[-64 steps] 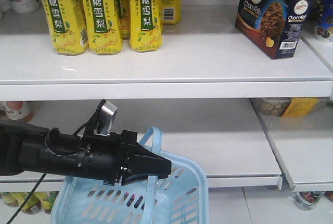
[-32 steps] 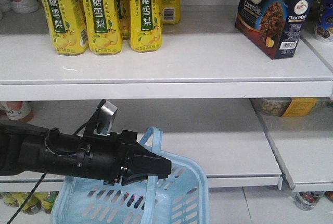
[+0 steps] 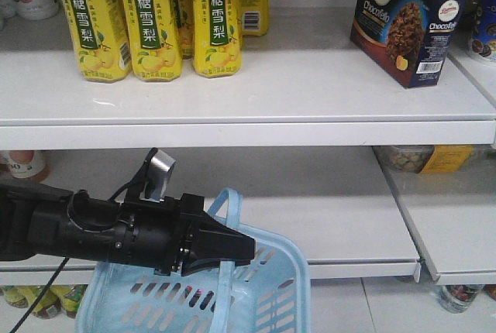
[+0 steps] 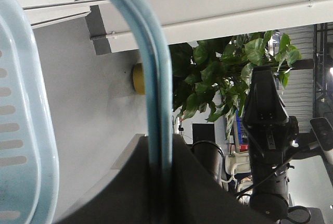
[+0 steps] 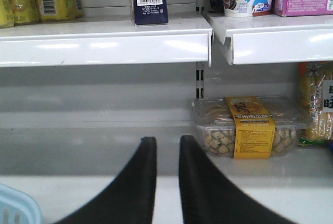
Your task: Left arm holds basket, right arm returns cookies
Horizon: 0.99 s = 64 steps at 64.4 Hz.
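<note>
From my console: light blue slotted basket (image 3: 263, 286), navy-black cookies (image 3: 407, 23) box, yellow bottles (image 3: 155, 19) with green labels, white shelf (image 3: 256, 89).

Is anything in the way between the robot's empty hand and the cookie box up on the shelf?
Nothing visible blocks it. The right hand is empty, its fingers a little apart, down by the lower shelf. The cookies stand on the upper shelf with bare shelf in front. The hand just sits lower, so that shelf's front edge lies above it.

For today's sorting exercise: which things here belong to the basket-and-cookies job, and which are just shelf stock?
Job:
- blue basket
- left hand, gripping the basket handle
- Chocofab cookie box
- right hand, empty

Bystanders:
- yellow pear drink bottles
- clear snack tub
- pink box
</note>
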Available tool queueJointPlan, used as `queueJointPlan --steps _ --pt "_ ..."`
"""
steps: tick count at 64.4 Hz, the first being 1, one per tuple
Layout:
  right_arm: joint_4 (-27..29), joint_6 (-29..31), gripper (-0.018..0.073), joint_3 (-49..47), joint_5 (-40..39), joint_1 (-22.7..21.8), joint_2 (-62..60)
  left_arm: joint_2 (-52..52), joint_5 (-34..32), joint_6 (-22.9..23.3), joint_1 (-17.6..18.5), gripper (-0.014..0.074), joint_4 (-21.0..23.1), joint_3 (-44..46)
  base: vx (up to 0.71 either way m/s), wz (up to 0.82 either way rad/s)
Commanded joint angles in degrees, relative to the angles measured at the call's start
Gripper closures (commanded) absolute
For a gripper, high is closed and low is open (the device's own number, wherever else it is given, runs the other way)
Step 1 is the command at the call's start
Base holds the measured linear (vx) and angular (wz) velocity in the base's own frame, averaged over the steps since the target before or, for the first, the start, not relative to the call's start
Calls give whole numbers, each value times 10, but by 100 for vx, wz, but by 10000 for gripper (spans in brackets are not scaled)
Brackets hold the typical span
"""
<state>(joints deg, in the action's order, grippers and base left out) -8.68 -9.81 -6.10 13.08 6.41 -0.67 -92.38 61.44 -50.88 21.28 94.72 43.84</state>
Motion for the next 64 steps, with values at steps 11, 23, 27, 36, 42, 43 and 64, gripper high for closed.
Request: queueJointPlan --steps 11,23,27,36,42,43,64 --pt "-4 -1 568 -15 -43 1 -1 26 31 -20 0 603 46 20 0 0" --pt "-4 0 568 -15 -43 1 -1 26 31 -20 0 603 46 20 0 0" --pt "-4 0 568 -15 -43 1 -1 26 31 -20 0 603 46 20 0 0" --pt "-4 0 568 -15 -43 1 -1 26 31 -20 0 603 46 20 0 0" --pt "-4 0 568 -15 -43 1 -1 26 32 -20 0 603 47 20 0 0" --pt "-4 0 568 -15 -43 1 -1 26 33 -20 0 603 47 20 0 0" --pt "-4 0 568 -15 -43 1 -1 200 -23 -20 40 603 48 -95 0 0"
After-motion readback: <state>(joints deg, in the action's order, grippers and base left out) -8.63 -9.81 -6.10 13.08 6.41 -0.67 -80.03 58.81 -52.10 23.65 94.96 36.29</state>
